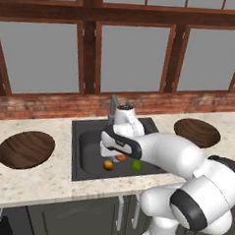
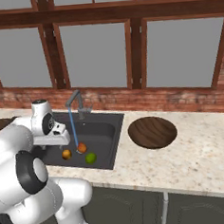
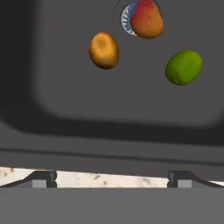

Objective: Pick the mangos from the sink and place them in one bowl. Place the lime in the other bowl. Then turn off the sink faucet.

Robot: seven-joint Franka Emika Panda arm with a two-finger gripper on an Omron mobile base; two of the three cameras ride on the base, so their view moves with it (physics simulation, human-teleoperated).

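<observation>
The dark sink (image 1: pixel 88 152) holds all three fruits near its silver drain (image 3: pixel 128 18). An orange-yellow mango (image 3: pixel 104 50) (image 1: pixel 108 164) lies beside an orange-red mango (image 3: pixel 146 19) (image 1: pixel 120 158) that rests on the drain. To their right is the green lime (image 3: pixel 183 67) (image 1: pixel 136 165). My gripper (image 3: pixel 112 179) (image 2: pixel 57 140) hovers above the basin, short of the fruits, open and empty, its fingertips (image 3: pixel 43 178) wide apart. One wooden bowl (image 1: pixel 25 149) sits left of the sink, the other bowl (image 1: pixel 197 132) (image 2: pixel 152 131) right of it. From the grey faucet (image 2: pixel 75 100) (image 1: pixel 113 106) falls a blue stream of water (image 2: pixel 73 126).
Speckled stone counter (image 1: pixel 37 181) surrounds the sink, with a brick ledge (image 1: pixel 41 105) and windows behind it. My white arm (image 1: pixel 171 152) reaches over the sink's front right corner. Dark cabinet doors (image 1: pixel 83 218) stand below the counter.
</observation>
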